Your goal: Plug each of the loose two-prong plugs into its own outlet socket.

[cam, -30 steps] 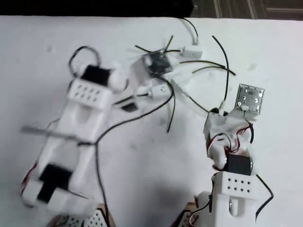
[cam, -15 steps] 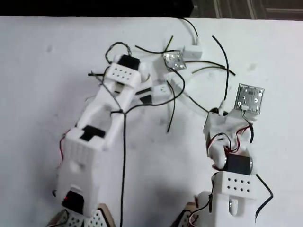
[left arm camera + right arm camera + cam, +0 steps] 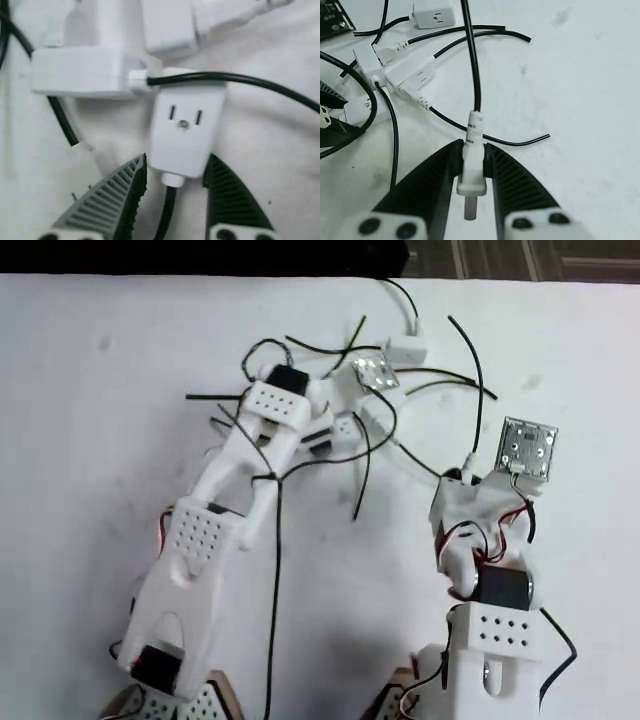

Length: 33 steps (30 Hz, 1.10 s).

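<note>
Two arms work over the white bench (image 3: 80, 390). Left end effector (image 3: 175, 167): fingers apart, straddling the cord end of a white outlet socket (image 3: 185, 125). The socket lies flat on the bench, slots up, with a fingertip just beside each flank; contact cannot be told. A black cord (image 3: 240, 80) crosses its far edge. Right end effector (image 3: 472, 150): clamped on a white plug (image 3: 471, 177), gripped by both fingers. The plug cable (image 3: 472, 65) runs away from the fingers across the bench, past a second socket (image 3: 434, 15).
</note>
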### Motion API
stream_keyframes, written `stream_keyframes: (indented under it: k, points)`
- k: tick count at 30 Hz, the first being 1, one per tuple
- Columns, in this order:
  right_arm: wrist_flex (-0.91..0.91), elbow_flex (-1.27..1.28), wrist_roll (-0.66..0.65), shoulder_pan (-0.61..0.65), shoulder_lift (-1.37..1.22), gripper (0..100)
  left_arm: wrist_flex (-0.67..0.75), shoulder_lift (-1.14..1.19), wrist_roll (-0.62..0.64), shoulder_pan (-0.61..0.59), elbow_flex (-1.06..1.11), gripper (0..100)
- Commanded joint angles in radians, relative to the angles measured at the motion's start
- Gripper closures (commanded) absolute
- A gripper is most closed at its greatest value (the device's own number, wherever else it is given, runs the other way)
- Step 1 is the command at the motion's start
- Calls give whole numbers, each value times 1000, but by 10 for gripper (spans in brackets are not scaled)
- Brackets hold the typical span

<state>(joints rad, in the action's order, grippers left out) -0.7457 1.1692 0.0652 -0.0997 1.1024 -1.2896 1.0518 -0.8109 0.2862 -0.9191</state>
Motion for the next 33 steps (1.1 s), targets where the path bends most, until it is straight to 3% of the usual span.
stream_keyframes:
  k: [1,9,14,20,33]
  points:
    - [16,-6,0,-10,-2,981,-135,12,-94,-1,-107,985]
    - [15,-6,0,-10,-2,981,-494,12,-95,-10,-336,980]
    - [15,-6,0,-10,-2,981,-502,-1,-8,-41,-342,980]
    - [19,9,0,-10,5,981,-502,-170,-5,-61,-114,980]
    - [19,9,0,-10,5,981,-423,-924,-6,-51,589,980]
